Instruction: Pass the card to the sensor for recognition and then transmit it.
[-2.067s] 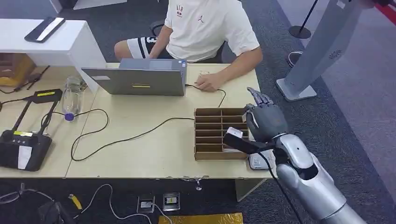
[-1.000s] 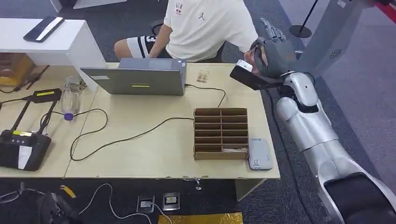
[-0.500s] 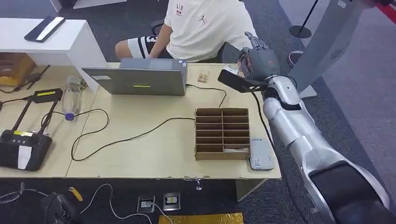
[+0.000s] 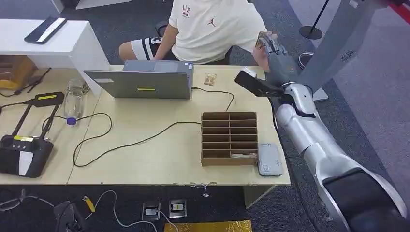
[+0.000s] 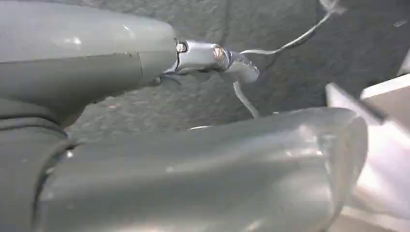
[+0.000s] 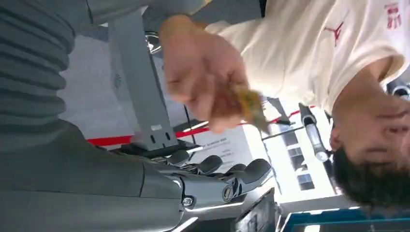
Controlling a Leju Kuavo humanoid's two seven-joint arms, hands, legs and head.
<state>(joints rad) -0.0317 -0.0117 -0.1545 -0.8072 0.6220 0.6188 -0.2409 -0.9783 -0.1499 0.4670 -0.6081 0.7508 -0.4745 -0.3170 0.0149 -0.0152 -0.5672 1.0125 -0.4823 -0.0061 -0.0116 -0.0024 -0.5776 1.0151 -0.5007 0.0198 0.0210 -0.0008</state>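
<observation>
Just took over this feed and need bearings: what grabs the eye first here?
The right robot hand is raised beyond the table's far right corner, toward the seated person. In the right wrist view a person's hand pinches a blurred yellowish card close to the robot hand's fingers, not touching them. A brown compartment box sits near the table's front right edge.

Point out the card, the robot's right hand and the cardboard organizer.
card (image 6: 251,107), right wrist view, its yellowish blurred face.
right hand (image 4: 276,57), head view, back of the hand.
cardboard organizer (image 4: 229,116), head view, its far wall.
</observation>
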